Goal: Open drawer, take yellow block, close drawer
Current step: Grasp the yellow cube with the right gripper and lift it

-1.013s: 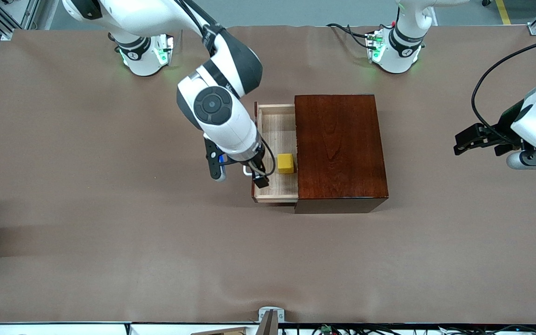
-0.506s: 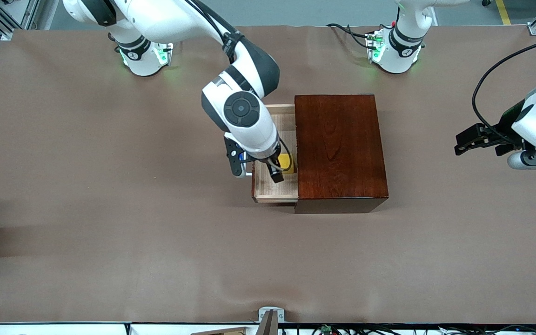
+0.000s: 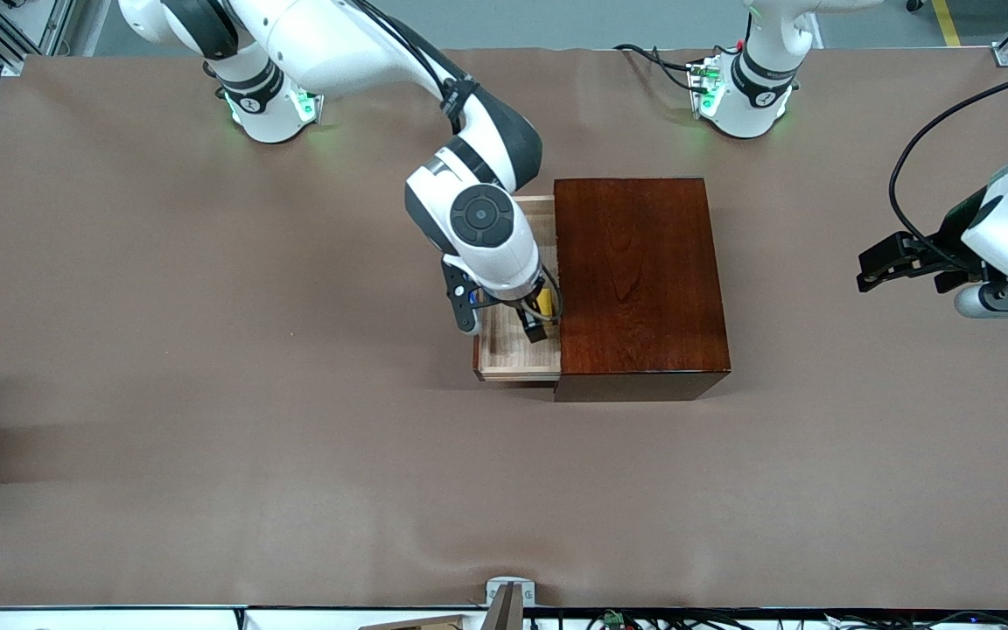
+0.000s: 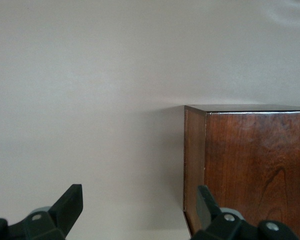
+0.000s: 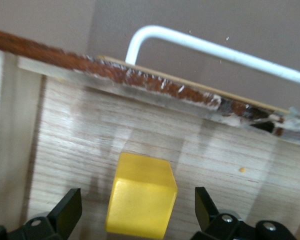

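Note:
The drawer stands pulled out of the mahogany cabinet toward the right arm's end of the table. The yellow block sits on the drawer's pale floor close to the cabinet, mostly hidden by my right wrist. My right gripper is open and low over it. In the right wrist view the yellow block lies below the open fingers, untouched, and the white handle and the drawer front show past it. My left gripper is open, empty and waits off the cabinet's other end.
In the left wrist view my left gripper hangs open over the bare brown table, with a corner of the cabinet by one finger. The arm bases stand along the table's back edge.
My right gripper has moved from over the drawer's front edge toward the cabinet and come down toward the yellow block, still above it. The left arm has not moved.

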`<state>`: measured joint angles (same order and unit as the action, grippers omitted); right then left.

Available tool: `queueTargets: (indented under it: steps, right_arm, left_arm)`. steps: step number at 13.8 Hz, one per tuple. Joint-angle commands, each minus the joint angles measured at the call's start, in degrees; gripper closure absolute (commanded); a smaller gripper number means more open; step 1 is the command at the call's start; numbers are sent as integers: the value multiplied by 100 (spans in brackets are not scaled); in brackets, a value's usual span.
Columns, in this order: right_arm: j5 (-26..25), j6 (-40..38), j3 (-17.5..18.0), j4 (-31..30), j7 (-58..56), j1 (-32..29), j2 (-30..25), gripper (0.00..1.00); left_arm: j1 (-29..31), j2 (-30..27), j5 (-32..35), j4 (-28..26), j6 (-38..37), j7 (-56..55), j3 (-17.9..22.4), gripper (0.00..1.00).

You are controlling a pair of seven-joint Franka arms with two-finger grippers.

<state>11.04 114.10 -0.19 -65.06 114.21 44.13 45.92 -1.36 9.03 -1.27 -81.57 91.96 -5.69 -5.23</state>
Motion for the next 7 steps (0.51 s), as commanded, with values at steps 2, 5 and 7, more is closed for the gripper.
queueTargets:
  steps: [2,5,7]
  right_arm:
    - [56,77,-86,169,154,78,189,0]
    - [39,130,-95,169,154,78,251,0]
    - [47,130,-95,169,154,78,251,0]
  left_arm:
    - [13,-182,101,-123,6,68,-49,0]
    - [13,-182,92,-123,-3,68,-49,0]
    - [13,-182,92,-123,-3,68,-49,0]
